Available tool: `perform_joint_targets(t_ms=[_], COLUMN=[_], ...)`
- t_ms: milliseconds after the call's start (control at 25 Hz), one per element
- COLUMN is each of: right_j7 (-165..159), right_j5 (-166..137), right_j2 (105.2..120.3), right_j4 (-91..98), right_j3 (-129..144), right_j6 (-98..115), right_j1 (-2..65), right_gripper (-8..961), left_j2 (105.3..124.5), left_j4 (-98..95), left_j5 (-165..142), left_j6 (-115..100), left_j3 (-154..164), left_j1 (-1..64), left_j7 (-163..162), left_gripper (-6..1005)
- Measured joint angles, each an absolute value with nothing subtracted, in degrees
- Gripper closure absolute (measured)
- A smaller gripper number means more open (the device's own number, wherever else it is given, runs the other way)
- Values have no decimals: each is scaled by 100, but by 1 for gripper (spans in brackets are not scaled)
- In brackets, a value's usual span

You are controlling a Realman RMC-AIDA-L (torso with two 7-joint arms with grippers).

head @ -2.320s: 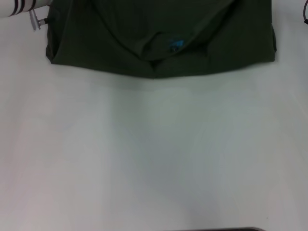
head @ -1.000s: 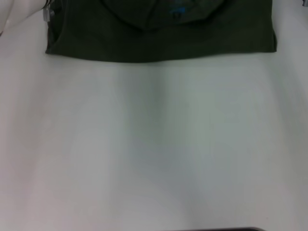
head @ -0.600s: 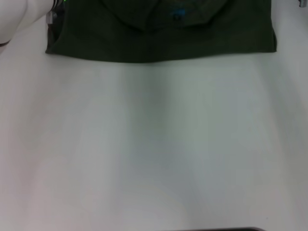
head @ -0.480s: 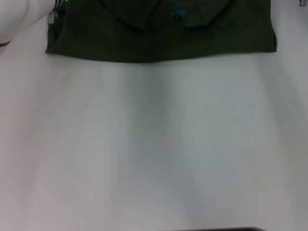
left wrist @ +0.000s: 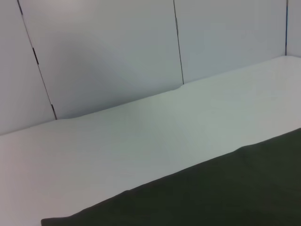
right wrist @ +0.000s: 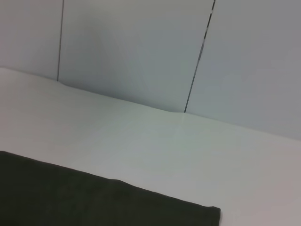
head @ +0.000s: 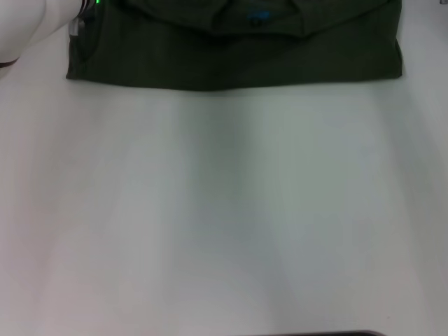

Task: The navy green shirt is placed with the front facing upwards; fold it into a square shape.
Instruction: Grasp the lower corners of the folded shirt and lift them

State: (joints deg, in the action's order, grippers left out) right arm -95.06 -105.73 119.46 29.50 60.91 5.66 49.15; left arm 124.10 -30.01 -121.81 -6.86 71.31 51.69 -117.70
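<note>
The navy green shirt [head: 231,63] lies across the far part of the white table [head: 224,210], with a straight near edge. An upper layer carrying the small blue neck label [head: 257,17] lies folded over it at the top of the head view. My left arm [head: 28,24] is at the shirt's far left corner, a green light on it; its fingers do not show. The left wrist view shows a dark edge of the shirt [left wrist: 225,193] on the table, and the right wrist view shows a shirt corner [right wrist: 70,197]. My right gripper is out of view.
A wide stretch of white table lies between the shirt and me. Grey wall panels [left wrist: 117,56] stand behind the table's far edge, as the right wrist view also shows [right wrist: 141,52]. A dark strip [head: 322,334] runs along the bottom of the head view.
The shirt's folded upper layer with the blue label has moved farther from me and its near edge has flattened. My left arm has come in further at the top left.
</note>
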Motion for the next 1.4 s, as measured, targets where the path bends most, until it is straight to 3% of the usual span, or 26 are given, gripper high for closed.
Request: perform_joint_targets(t_ms=[320, 560, 640, 720, 800, 840, 880, 920, 960, 1080, 1120, 1160, 1200, 1400], right_j7=[-9453, -9479, -9668, -10175, -10849, -11096, -11327, -11447, -11546, -11774, -11832, -11862, -11858, -11793], right_j5=[-10573, -10561, -10543, -10547, -10563, -10567, -10566, -10569, -10568, -10568, -10569, -10569, -10568, -10606], right_j2=[11935, 11943, 11934, 11797, 11538, 11411, 11288, 11221, 11153, 11089, 11066, 11038, 11013, 10939], right_j4=[3005, 3010, 3020, 3072, 3154, 3187, 3237, 3270, 3378, 3887, 4036, 4157, 4219, 4414], right_j3=[6061, 6063, 5944, 5722, 5622, 5609, 5602, 5597, 5588, 5496, 5416, 5303, 5187, 4660], right_j6=[623, 679, 904, 1577, 2625, 3041, 3502, 3782, 4078, 4982, 5325, 5653, 5982, 7301], right_j1=[4888, 4881, 4862, 4758, 4561, 4458, 4331, 4253, 4086, 3629, 3496, 3403, 3341, 3088], right_gripper=[318, 234, 230, 228, 227, 228, 229, 229, 230, 233, 233, 234, 234, 236], left_j2=[12410, 12410, 12409, 12404, 12343, 12271, 12061, 12061, 11919, 11556, 11556, 11294, 11183, 10890], left_j4=[-3080, -3112, -3270, -3638, -4192, -4371, -4458, -4458, -4406, -4287, -4287, -4198, -4143, -3888], left_j5=[-12182, -12171, -12138, -12128, -12145, -12156, -12174, -12174, -12176, -12173, -12173, -12174, -12176, -12402], left_j6=[-615, -619, -714, -1079, -1875, -2386, -3243, -3243, -3696, -4691, -4691, -5392, -5674, -6273], left_j3=[7071, 7069, 7017, 6891, 6546, 6309, 5815, 5815, 5554, 5123, 5123, 4912, 4854, 4686], left_j1=[5067, 5031, 4931, 4727, 4473, 4390, 4347, 4347, 4362, 4347, 4347, 4319, 4313, 4323], left_j7=[-11771, -11789, -11830, -11922, -12108, -12215, -12394, -12394, -12476, -12690, -12690, -12885, -12974, -13297], left_gripper=[335, 187, 188, 189, 191, 194, 196, 199, 201, 204, 205, 205, 205, 204])
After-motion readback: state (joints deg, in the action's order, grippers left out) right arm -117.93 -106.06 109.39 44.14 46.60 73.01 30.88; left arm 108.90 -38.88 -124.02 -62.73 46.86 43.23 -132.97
